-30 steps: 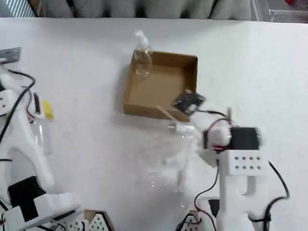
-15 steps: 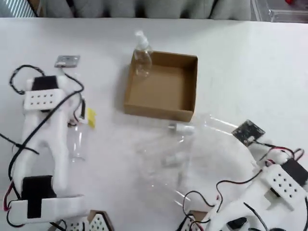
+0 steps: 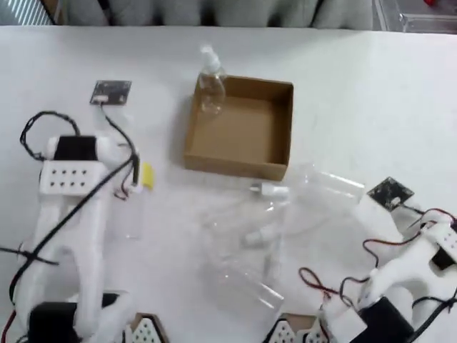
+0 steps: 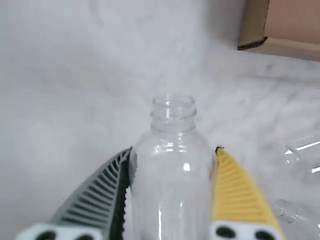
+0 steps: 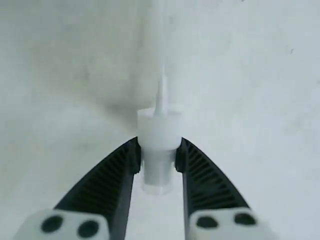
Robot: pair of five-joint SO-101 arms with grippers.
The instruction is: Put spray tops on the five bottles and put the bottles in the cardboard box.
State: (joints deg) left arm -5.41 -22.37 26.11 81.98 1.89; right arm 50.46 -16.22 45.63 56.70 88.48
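My left gripper (image 4: 172, 151) is shut on a clear bottle (image 4: 172, 135) with a bare neck, which it holds by the body. In the high view this bottle (image 3: 132, 214) sits left of the cardboard box (image 3: 285, 125), under the yellow finger (image 3: 146, 175). A white spray top (image 5: 159, 127) sits between the black fingers of my right gripper (image 5: 158, 145), its thin tube pointing away; the right arm (image 3: 400, 275) is at the table's near right. One bottle with a spray top (image 3: 211, 82) stands at the box's far left corner.
A loose spray top (image 3: 270, 189) lies just in front of the box. Several clear bottles (image 3: 246, 239) lie scattered on the white table between the arms, one (image 3: 330, 184) near the box's front right corner. The box's corner (image 4: 280, 25) shows ahead of the left gripper.
The left arm has swung in from the table's left edge toward the box, carrying the bottle. The right arm has pulled back from the box front to the near right corner.
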